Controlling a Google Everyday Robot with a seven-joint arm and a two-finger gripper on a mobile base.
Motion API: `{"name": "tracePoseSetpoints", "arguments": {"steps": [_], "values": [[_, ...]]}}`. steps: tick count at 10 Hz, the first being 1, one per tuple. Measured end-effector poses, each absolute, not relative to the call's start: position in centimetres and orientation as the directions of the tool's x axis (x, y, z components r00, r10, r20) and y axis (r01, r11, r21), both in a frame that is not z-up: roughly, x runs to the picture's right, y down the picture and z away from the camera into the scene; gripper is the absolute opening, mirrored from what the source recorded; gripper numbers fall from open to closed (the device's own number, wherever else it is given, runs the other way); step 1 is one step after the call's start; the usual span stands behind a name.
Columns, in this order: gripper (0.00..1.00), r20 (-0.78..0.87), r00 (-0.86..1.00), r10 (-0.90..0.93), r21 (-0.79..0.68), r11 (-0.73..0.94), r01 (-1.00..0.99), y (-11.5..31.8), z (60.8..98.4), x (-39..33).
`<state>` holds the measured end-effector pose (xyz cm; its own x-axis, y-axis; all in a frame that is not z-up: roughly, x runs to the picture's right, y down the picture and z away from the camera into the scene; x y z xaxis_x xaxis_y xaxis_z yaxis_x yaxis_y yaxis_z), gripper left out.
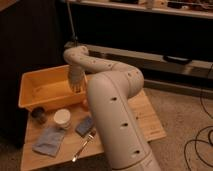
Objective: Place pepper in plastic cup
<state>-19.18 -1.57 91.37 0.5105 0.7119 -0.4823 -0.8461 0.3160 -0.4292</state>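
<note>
My gripper [76,87] hangs from the white arm [112,100] and points down into the right part of the yellow bin [31,92]. I see nothing held in it. A white plastic cup [62,118] stands upright on the wooden table [145,120], in front of the bin and left of the arm. The pepper is not in view; the arm covers the table's middle front.
A small dark round object [38,114] sits left of the cup. A blue sponge [84,125], a grey-blue cloth [48,141] and a fork [83,145] lie at the front. An orange fruit [85,104] peeks out beside the arm. Dark shelving stands behind.
</note>
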Motion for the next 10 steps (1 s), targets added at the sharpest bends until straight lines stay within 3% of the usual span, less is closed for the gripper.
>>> {"name": "tracePoseSetpoints", "arguments": {"steps": [3, 10], "values": [[0.66, -0.434, 0.527, 0.731, -0.361, 0.394, -0.845, -4.1, 92.5, -18.9], [0.66, -0.418, 0.55, 0.723, -0.348, 0.432, -0.832, -4.3, 94.9, -18.7]]}}
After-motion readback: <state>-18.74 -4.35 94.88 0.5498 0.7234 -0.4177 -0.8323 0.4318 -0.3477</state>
